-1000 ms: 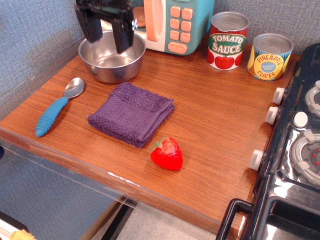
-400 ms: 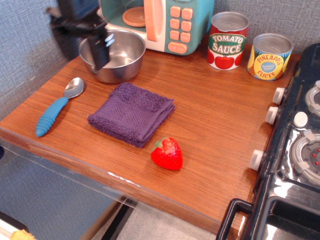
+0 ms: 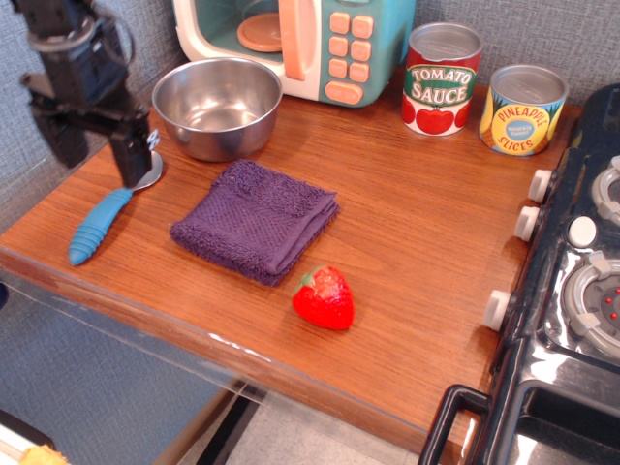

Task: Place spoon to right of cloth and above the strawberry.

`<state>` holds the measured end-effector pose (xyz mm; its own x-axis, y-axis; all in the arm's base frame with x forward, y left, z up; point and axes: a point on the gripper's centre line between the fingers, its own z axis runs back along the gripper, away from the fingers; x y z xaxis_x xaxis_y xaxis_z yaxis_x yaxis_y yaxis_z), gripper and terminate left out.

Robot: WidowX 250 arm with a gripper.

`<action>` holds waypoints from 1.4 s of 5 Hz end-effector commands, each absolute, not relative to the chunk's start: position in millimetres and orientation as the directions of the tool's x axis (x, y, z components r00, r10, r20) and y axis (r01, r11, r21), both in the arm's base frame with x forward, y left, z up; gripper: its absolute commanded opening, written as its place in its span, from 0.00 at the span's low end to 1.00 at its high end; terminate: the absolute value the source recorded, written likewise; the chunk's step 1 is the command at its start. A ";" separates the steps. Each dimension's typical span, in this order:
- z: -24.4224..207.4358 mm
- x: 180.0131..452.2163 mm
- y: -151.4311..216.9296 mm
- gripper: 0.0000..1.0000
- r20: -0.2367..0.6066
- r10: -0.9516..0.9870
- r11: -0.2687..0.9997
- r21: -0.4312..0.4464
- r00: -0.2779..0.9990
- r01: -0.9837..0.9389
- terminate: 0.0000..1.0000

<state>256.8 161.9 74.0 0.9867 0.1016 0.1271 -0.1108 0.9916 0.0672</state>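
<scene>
The spoon lies at the table's left, blue ribbed handle toward the front edge, silver bowl partly hidden behind one finger. The dark purple cloth lies folded in the middle. The red strawberry sits just off the cloth's front right corner. My gripper is open and empty, its black fingers pointing down, hovering over the spoon's bowl end at the left edge.
A steel bowl stands behind the cloth. A toy microwave, a tomato sauce can and a pineapple can line the back. A toy stove borders the right side.
My gripper has moved left and forward, from above the steel bowl to above the spoon's bowl end. Nothing on the table has moved.
</scene>
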 end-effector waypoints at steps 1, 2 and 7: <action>59.4 249.3 170.4 1.00 0.122 0.173 0.980 0.082 0.977 -0.184 0.00; 49.2 242.1 178.3 1.00 0.108 0.214 0.973 0.062 0.971 -0.221 0.00; 18.0 251.9 187.3 1.00 0.026 0.265 0.931 0.253 0.964 -0.263 0.00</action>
<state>251.7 189.5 13.0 0.9630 0.2693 0.0131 -0.2639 0.9316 0.2501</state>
